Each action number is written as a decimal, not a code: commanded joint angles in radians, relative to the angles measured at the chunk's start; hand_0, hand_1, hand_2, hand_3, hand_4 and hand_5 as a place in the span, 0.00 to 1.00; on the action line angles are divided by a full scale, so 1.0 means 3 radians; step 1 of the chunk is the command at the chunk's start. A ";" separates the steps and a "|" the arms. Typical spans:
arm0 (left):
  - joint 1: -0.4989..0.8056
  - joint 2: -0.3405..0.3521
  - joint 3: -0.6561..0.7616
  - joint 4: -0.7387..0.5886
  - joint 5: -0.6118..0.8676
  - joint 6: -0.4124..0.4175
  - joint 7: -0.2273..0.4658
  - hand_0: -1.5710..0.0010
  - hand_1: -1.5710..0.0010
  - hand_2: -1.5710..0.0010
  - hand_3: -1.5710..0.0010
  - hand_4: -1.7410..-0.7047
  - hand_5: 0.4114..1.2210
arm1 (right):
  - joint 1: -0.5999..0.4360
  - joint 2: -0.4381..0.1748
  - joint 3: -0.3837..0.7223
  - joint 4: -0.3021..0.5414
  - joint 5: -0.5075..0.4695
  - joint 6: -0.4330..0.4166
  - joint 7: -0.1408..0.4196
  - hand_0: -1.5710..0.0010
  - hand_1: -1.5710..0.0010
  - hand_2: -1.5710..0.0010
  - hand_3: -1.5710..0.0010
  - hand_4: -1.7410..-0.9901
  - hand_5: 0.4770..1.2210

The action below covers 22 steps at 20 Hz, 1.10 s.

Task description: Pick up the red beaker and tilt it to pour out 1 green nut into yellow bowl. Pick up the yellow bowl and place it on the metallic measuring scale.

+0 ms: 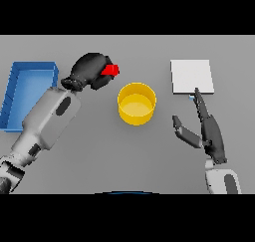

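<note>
Head view: left hand (90,69) fingers curl round red beaker (111,70).

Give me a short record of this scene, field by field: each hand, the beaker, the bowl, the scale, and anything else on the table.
left hand: fingers curled round the red beaker
red beaker: held left of the bowl, mostly hidden
yellow bowl: on the table, centre; no nut visible inside
scale: right rear, nothing on it
right hand: open, fingertip at the scale's near edge
blue bin: far left

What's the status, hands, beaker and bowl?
Left hand shut on red beaker. Right hand open, idle by scale. Yellow bowl on table, path clear.
</note>
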 commanded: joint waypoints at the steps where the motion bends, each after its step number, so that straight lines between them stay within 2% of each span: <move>1: -0.0071 -0.0009 -0.0120 0.0000 -0.0121 -0.0045 0.0082 0.00 0.00 0.00 0.00 0.00 0.95 | -0.0006 0.0030 0.0026 -0.0023 0.0015 -0.0010 0.0003 1.00 1.00 1.00 1.00 0.74 0.26; 3: -0.0214 -0.0004 -0.0327 0.0087 -0.0314 -0.0183 0.0148 0.00 0.00 0.00 0.00 0.00 0.97 | 0.0011 -0.0005 -0.0014 -0.0004 -0.0027 0.0015 0.0005 1.00 1.00 1.00 1.00 0.74 0.27; 4: -0.0275 0.0041 -0.0428 0.0096 -0.0404 -0.0286 0.0169 0.00 0.00 0.00 0.00 0.05 0.98 | -0.0003 -0.0005 -0.0025 -0.0005 -0.0037 0.0011 0.0034 1.00 1.00 1.00 1.00 0.73 0.27; 5: -0.0338 0.0023 -0.0534 0.0185 -0.0510 -0.0346 0.0198 0.00 0.00 0.00 0.05 0.04 0.98 | 0.0023 0.0019 -0.0011 -0.0033 -0.0058 0.0020 0.0016 1.00 1.00 1.00 1.00 0.73 0.27; 7: -0.0471 0.0085 -0.0705 0.0211 -0.0692 -0.0499 0.0093 0.00 0.00 0.00 0.12 0.03 0.99 | 0.0020 0.0041 -0.0013 -0.0038 -0.0073 0.0013 0.0062 1.00 1.00 1.00 1.00 0.73 0.26; 11: -0.0769 0.0061 -0.0997 0.0390 -0.1008 -0.0737 -0.0074 0.00 0.00 0.00 0.18 0.02 0.99 | 0.0027 0.0123 -0.0022 0.0045 -0.0154 0.0027 0.0090 1.00 1.00 1.00 1.00 0.71 0.22; 15: -0.0992 0.0002 -0.1253 0.0570 -0.1257 -0.0809 -0.0365 0.00 0.00 0.00 0.07 0.01 1.00 | 0.0028 0.0108 -0.0021 0.0003 -0.0098 -0.0021 0.0000 1.00 1.00 1.00 1.00 0.69 0.18; 22: -0.1305 0.0024 -0.1742 0.0678 -0.1771 -0.0831 -0.0648 0.00 0.00 0.00 0.02 0.00 1.00 | 0.0028 0.0073 -0.0047 -0.0008 -0.0047 -0.0069 -0.0030 1.00 1.00 1.00 1.00 0.77 0.12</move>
